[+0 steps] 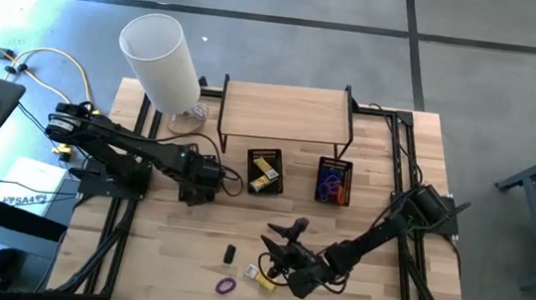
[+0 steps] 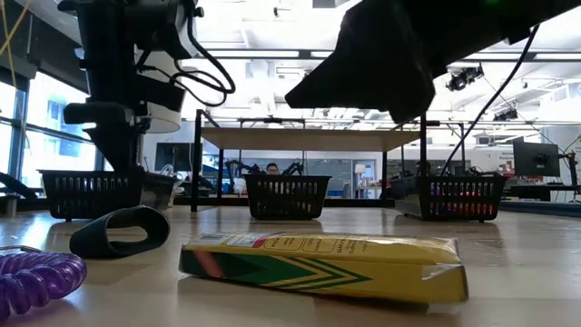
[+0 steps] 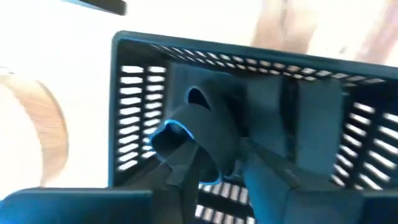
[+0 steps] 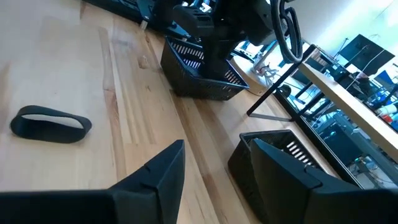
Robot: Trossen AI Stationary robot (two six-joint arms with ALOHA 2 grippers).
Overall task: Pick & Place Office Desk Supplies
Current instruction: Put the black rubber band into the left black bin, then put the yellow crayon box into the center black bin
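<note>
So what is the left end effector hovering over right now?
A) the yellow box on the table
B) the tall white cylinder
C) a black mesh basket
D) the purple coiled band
C: the high view puts the left end effector over the leftmost black mesh basket, and its wrist view looks straight down into that basket past a black loop-shaped piece at its fingers.

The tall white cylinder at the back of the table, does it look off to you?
No. In the high view the white cylinder is a lamp's shade, upright over its base at the table's back left corner, beside the wooden shelf, its open mouth angled outward past the edge only by the camera's perspective.
</note>
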